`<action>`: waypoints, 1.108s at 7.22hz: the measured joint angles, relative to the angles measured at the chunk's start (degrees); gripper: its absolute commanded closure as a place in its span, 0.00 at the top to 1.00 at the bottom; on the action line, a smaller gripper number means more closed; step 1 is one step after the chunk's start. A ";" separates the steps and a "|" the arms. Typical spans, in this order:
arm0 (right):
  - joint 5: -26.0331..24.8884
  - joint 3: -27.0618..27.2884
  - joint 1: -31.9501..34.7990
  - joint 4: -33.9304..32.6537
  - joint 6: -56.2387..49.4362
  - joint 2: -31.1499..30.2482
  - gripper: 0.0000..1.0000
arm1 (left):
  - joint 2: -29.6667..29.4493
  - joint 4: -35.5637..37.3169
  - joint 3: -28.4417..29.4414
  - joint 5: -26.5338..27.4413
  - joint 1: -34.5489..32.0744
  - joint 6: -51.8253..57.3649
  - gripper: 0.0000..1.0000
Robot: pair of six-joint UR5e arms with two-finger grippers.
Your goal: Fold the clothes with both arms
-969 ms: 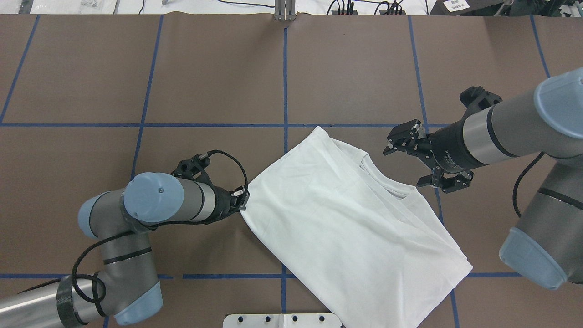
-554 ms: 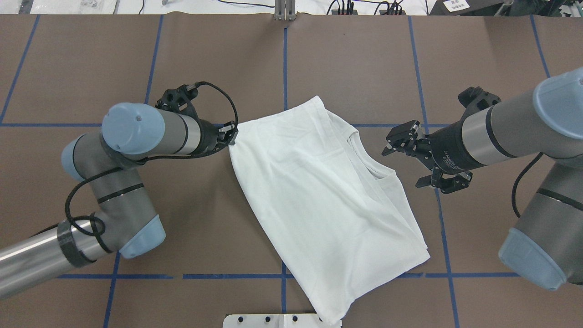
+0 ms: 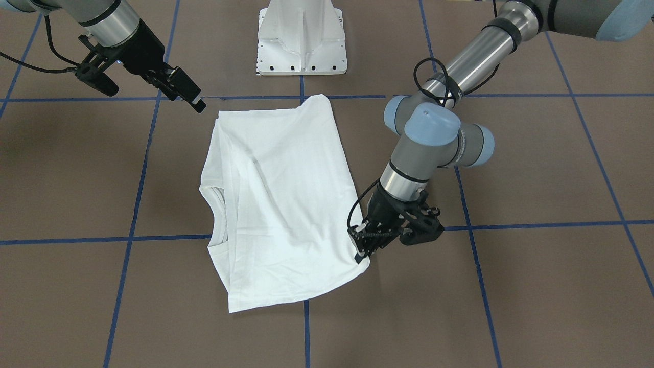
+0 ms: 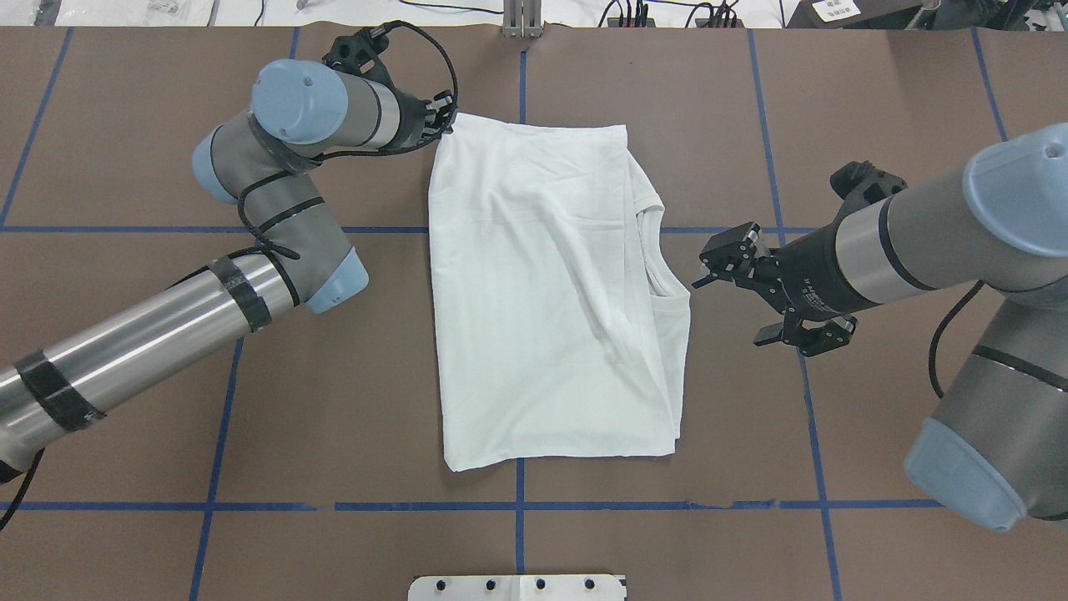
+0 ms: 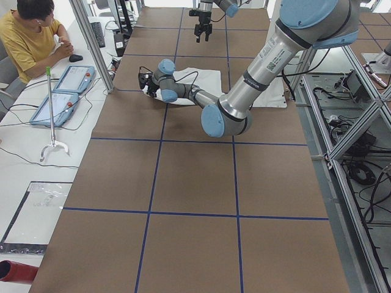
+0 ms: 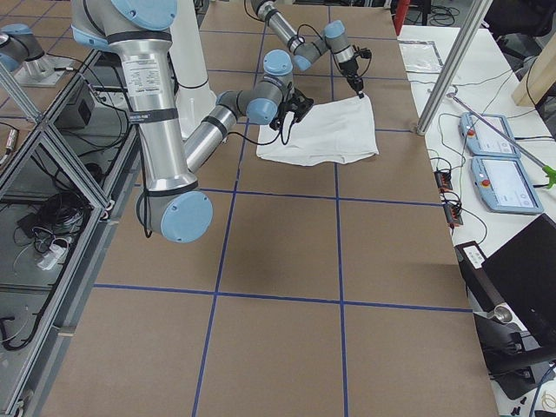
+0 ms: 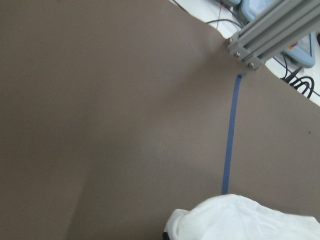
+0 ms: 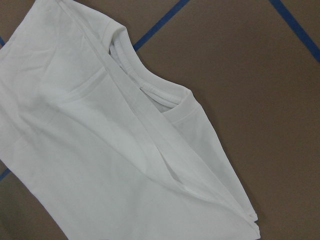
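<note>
White T-shirt (image 4: 551, 292) folded rectangular, collar (image 4: 661, 288) toward right arm (image 4: 868, 250), jaws spread; left arm (image 4: 359, 113) jaws pinch corner.

Left arm stretches far forward, its left pincer (image 4: 445, 125) pinched closed; the right pincer (image 4: 726, 312) hovers spread wide.

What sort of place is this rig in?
Probably a robotics lab: the table is gridded with blue tape, aluminium posts frame it, and a person sits at a side desk with teach pendants.

Brown tabletop (image 4: 634, 100) gridded in blue tape (image 4: 667, 506); alongside, a white desk (image 5: 24, 140) with tablets (image 5: 59, 108), an aluminium post (image 5: 91, 43), a seated person (image 5: 27, 36).
</note>
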 measured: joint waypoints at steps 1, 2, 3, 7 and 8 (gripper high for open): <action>-1.97 -1.12 -1.16 0.02 0.19 1.38 1.00 | -0.88 -0.81 0.90 -0.17 -0.43 0.45 0.73; -6.06 -2.25 -3.24 -0.08 0.42 2.72 1.00 | -0.28 -0.83 -1.57 -0.94 -0.65 0.47 0.74; -11.28 -3.29 -5.68 -0.27 0.59 3.63 1.00 | 2.22 -0.60 -6.47 -2.65 -0.81 0.38 0.74; -21.00 -7.31 -11.71 -0.41 0.03 4.70 1.00 | 13.98 -0.47 -22.43 -5.70 -0.95 0.36 0.73; -21.93 -10.15 -12.62 -0.31 -0.42 6.04 1.00 | 16.84 -0.44 -26.63 -5.66 -0.94 0.38 0.73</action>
